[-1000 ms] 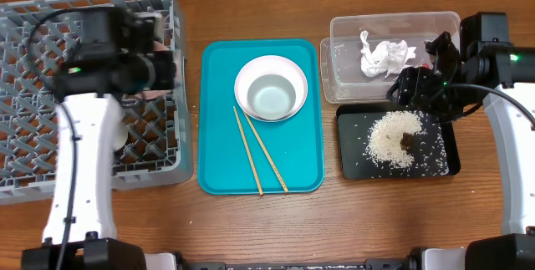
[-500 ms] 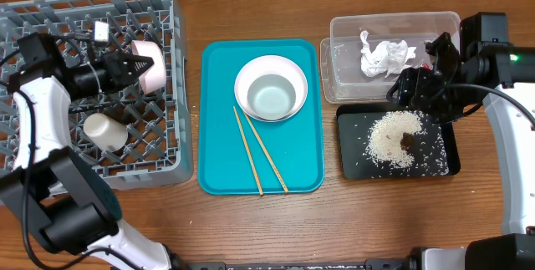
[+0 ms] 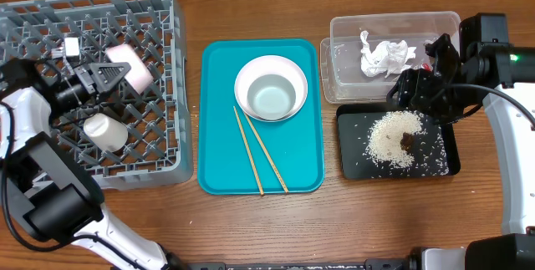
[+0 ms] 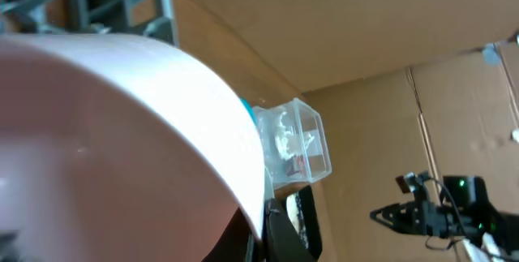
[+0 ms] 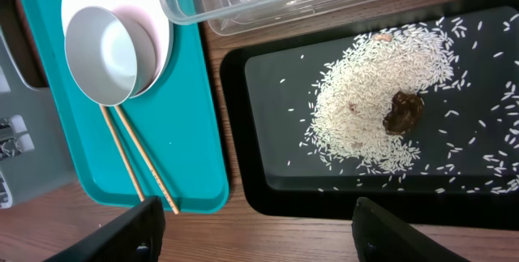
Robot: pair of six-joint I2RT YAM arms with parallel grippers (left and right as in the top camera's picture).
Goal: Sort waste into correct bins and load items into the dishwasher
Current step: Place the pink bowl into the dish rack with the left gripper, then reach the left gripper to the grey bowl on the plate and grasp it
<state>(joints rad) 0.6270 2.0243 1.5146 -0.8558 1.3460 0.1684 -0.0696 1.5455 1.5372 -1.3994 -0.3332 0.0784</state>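
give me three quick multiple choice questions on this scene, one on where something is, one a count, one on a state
1. Where does the loose rice lie?
A. in the clear tub
B. on the black tray
C. in the dish rack

2. How many chopsticks lie on the teal tray?
A. one
B. two
C. four

3. How is the right gripper?
A. shut on the tissue
B. shut on a chopstick
C. open, holding nothing

Answers:
1 B, the white grains are heaped and scattered on the black surface.
2 B, two thin wooden sticks lie side by side below the plate.
3 C, the right wrist view shows its fingers far apart with nothing between them.
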